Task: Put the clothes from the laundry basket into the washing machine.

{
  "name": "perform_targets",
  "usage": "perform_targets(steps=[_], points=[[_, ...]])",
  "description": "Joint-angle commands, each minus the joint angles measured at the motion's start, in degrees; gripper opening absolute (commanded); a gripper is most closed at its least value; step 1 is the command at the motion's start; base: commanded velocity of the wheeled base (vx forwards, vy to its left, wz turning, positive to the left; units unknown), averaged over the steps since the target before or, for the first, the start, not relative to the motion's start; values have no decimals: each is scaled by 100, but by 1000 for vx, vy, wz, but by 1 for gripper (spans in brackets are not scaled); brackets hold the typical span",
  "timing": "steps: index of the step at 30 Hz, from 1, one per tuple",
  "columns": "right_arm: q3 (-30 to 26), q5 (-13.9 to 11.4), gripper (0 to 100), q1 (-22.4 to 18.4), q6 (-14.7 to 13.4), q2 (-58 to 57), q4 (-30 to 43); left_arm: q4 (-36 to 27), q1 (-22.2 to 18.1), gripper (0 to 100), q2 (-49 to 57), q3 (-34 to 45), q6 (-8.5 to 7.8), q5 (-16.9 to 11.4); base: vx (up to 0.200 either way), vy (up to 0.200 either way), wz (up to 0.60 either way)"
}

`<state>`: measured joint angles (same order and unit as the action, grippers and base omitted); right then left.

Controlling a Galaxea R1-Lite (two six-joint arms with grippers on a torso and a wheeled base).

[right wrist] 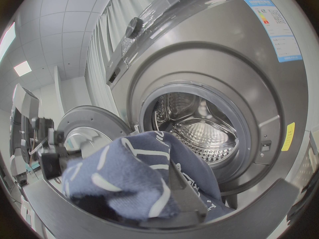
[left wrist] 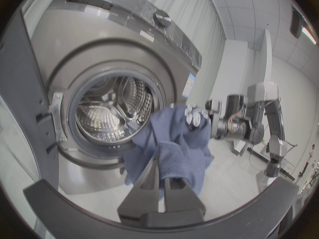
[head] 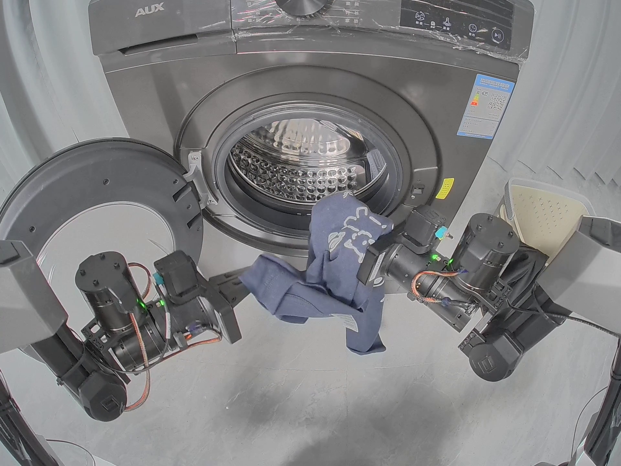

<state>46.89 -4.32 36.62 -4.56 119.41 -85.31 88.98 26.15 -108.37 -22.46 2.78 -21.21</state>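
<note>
Head view: high, looking down and forward at the washing machine (head: 162, 92), fairly near. Left wrist view: low, by the open door (head: 97, 182), facing the drum (head: 301, 156). Right wrist view: low, opposite side, closer. Shared by all: drum and blue shirt (head: 336, 260).

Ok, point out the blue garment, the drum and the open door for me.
blue garment (head: 336, 260), head view, on its hanging middle fold.
drum (head: 291, 175), head view, on the perforated inner wall.
open door (head: 90, 176), head view, on the dark upper rim.
</note>
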Motion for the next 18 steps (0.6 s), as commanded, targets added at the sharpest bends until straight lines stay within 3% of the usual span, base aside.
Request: perform_targets(steps=[1,5,10,11,13,18], points=[[58,1,0,152,-19,-137,-3,5,-57,0,-474,242,-146,-94,0,0,0],[22,18,0,232,-27,-119,-3,14,-75,0,-676,268,-296,-155,0,0,0],[49,18,0,232,-19,-111,6,14,-172,0,-694,233,-296,-208,0,0,0],[58,18,0,223,-19,-102,-3,14,-189,100,-685,224,-296,-243,0,0,0],[110,18,0,170,-19,-84,6,5,-198,100,-694,198,-225,-261,0,0,0],[444,18,0,21,-19,74,23,23,-189,100,-870,584,-322,-296,0,0,0]])
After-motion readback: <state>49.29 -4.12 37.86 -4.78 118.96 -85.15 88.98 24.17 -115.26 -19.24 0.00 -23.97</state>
